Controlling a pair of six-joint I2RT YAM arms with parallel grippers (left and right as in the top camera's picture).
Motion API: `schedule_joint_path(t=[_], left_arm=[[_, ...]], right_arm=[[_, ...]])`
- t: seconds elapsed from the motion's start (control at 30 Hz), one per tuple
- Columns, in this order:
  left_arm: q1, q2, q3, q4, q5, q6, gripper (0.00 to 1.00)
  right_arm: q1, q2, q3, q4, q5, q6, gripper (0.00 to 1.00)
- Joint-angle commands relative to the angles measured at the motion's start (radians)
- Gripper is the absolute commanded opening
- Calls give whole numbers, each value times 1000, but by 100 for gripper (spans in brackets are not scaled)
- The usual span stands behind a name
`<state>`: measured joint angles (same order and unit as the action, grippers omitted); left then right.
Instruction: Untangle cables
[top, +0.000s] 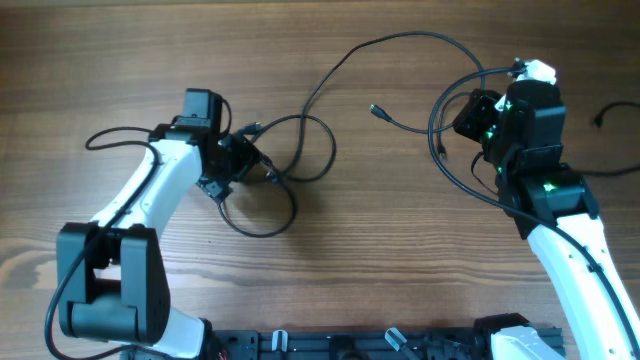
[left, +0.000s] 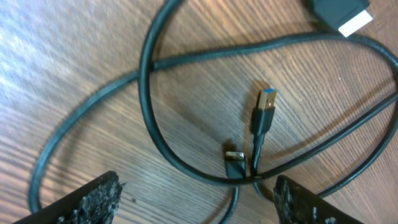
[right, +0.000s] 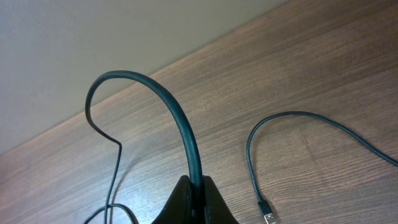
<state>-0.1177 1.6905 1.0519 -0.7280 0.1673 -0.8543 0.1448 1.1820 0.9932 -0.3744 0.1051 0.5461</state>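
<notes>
We see a brown wood-grain worktop (top: 120, 60) with a pale wall (right: 74, 43) beyond its edge. Thin black cables (left: 144, 93) loop over each other mid-worktop, one strand arcing toward the far edge. Our left gripper (left: 196, 190) stands wide apart above the cables, gripping nothing. The right gripper (right: 196, 186) is clamped on one of the cables.

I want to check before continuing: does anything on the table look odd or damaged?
Only the tangle: by the open left gripper, cables loop over each other, two plugs lying among the loops. The right gripper, shut, holds one cable up in an arch. No damage visible.
</notes>
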Motion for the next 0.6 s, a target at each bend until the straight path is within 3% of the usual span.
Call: schedule_joint_path(t=[0.0, 0.13, 0.4, 0.5, 0.57], left_arm=[[-65, 11, -1, -10, -170, -170, 80], [-110, 26, -1, -10, -272, -243, 84], [-115, 126, -1, -5, -270, -307, 75], [-115, 132, -1, 4, -270, -307, 62], [-115, 132, -1, 14, -271, -307, 36]], right_arm=[[-2, 6, 11, 3, -9, 10, 4], [-2, 6, 11, -6, -10, 10, 4], [-2, 6, 11, -9, -9, 5, 4], [-2, 6, 11, -8, -9, 5, 4], [-2, 6, 11, -10, -9, 4, 4]])
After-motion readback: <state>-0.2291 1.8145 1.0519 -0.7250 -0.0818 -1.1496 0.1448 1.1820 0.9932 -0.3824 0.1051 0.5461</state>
